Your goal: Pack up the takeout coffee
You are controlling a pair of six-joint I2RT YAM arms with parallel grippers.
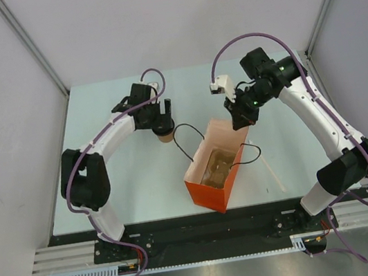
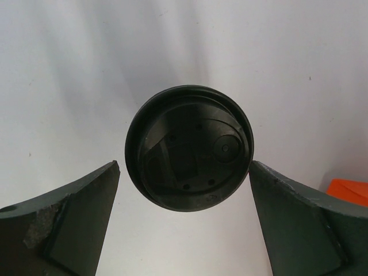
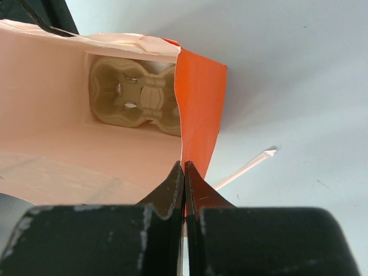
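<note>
The takeout coffee stands on the table left of the bag: a tan cup (image 1: pixel 165 138) with a round black lid (image 2: pixel 190 149). My left gripper (image 2: pixel 184 167) is open and right above it, one finger on each side of the lid, the right one close to its edge. In the top view the left gripper (image 1: pixel 161 123) hides most of the cup. My right gripper (image 3: pixel 184 165) is shut on the top edge of the orange paper bag's (image 3: pixel 198 109) side wall. It holds the bag (image 1: pixel 213 191) open at the far right corner (image 1: pixel 240 119).
A moulded cardboard cup carrier (image 3: pixel 133 99) lies at the bottom of the bag, also seen from above (image 1: pixel 216 166). Black cord handles (image 1: pixel 185 138) hang over the bag's sides. A white wrapped straw (image 1: pixel 272 174) lies on the table right of the bag (image 3: pixel 244 168).
</note>
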